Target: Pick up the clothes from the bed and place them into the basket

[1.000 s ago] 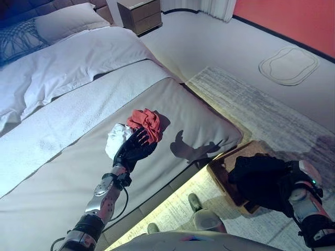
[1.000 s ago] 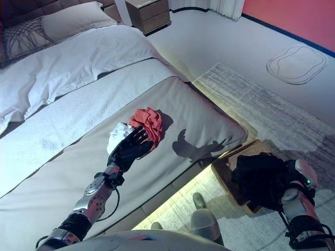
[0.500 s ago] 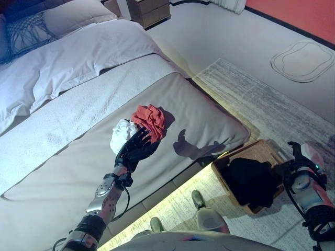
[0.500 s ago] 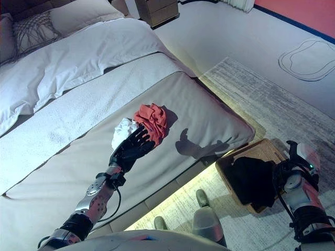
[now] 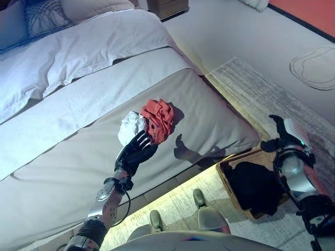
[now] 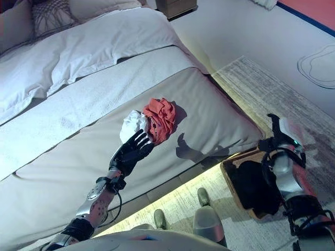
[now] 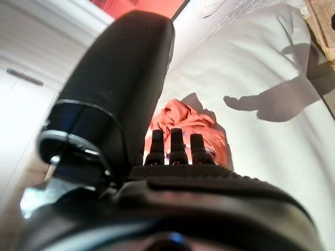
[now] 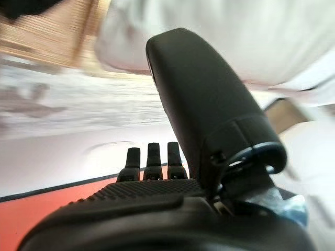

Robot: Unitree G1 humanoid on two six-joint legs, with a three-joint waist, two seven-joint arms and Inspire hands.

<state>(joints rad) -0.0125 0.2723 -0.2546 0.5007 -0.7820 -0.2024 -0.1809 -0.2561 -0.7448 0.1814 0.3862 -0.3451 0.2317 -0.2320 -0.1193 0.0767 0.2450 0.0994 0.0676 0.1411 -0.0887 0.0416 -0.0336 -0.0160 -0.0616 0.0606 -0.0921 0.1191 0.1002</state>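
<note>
A crumpled red garment [image 5: 159, 119] lies on the grey bed cover [image 5: 63, 172] with a small white garment [image 5: 130, 127] touching its left side. My left hand [image 5: 135, 151] is open, fingers spread, just short of the two clothes; the red garment also shows past its fingers in the left wrist view [image 7: 188, 119]. A wooden basket [image 5: 233, 193] stands on the rug beside the bed and holds a black garment [image 5: 254, 185]. My right hand [image 5: 277, 137] is open and empty, raised above the basket's far side.
White duvet [image 5: 84, 52] and pillows [image 6: 49, 15] cover the head of the bed. A pale striped rug [image 5: 261, 94] lies beside the bed. A bedside table [image 5: 168, 6] stands at the far end. A red wall [image 5: 309, 13] is at the top right.
My right hand has let go of the black garment into the basket and risen clear of it. My left hand stays by the clothes. The camera has shifted.
</note>
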